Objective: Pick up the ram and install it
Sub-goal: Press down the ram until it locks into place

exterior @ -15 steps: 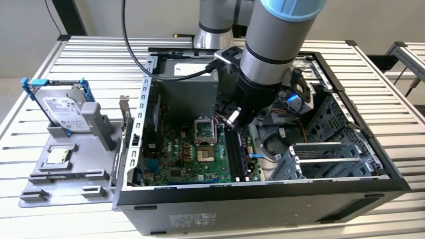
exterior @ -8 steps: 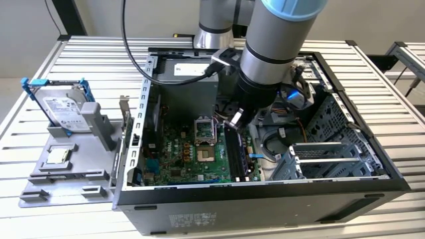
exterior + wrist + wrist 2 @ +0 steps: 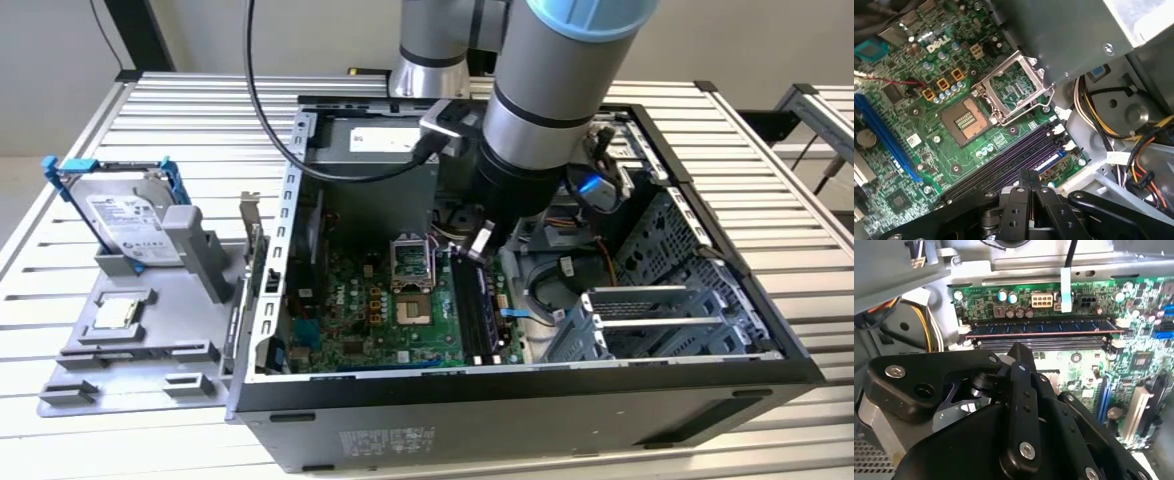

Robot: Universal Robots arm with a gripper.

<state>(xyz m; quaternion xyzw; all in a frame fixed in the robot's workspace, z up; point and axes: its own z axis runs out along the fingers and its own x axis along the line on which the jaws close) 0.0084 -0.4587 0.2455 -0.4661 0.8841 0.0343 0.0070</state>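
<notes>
Exterior view: gripper [image 3: 477, 240] lowered inside computer case [image 3: 694, 380], over motherboard [image 3: 387, 320] slots. Second wrist view: ram [image 3: 1039, 328] lying in outermost slot near board edge (seemingly seated). First wrist view: fingers [image 3: 1029, 192] pressed together, grasping nothing.

Work surface: table of ribbed silver aluminium slats [image 3: 120, 130], running across the whole exterior view. A second slatted metal bench [image 3: 827, 105] stands just beside it at the exterior view's right, with a narrow gap between. Behind both, a plain pale grey wall [image 3: 294, 30]. A dark upright post [image 3: 140, 30] stands against it at upper left. Lighting even, diffuse; no hard shadows.
</notes>
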